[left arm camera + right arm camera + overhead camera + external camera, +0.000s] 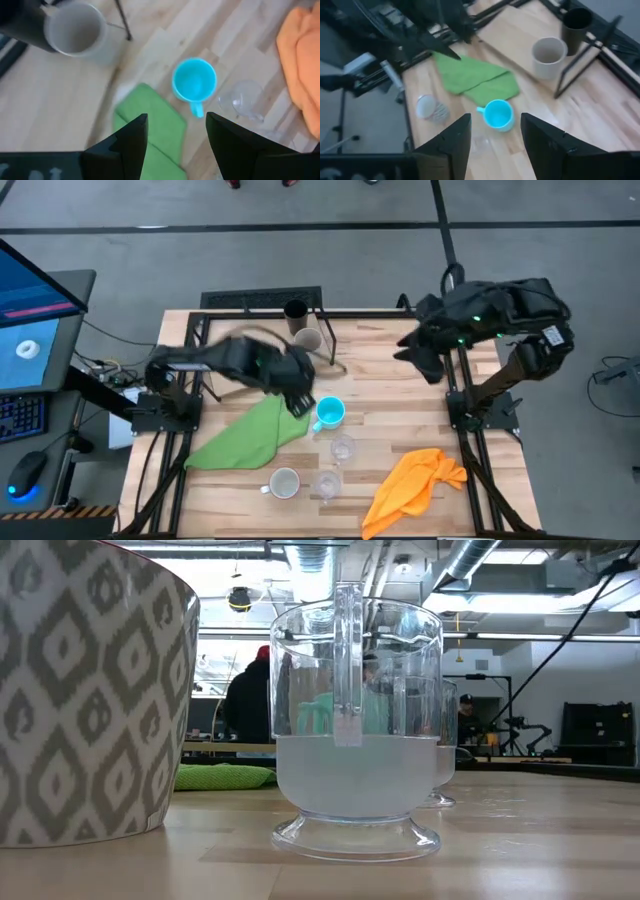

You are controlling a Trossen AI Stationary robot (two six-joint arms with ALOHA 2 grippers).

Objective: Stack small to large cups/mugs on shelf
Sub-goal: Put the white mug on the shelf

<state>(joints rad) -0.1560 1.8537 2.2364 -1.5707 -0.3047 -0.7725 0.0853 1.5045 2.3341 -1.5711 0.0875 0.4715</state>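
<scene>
six vessels: a black cup and grey-beige cup on the plywood shelf; a bright blue mug, patterned white mug and two clear glasses on the counter. the left tool, fingers apart and empty, hovers beside the blue mug; the right tool, also apart, waits raised.

A grey floor with dark lines lies around the wooden table. Beside the table's left edge stands a desk with a lit monitor, a keyboard and a mouse. In the low view, bright ceiling ducts run overhead, and a person in dark clothing stands by a far bench.
</scene>
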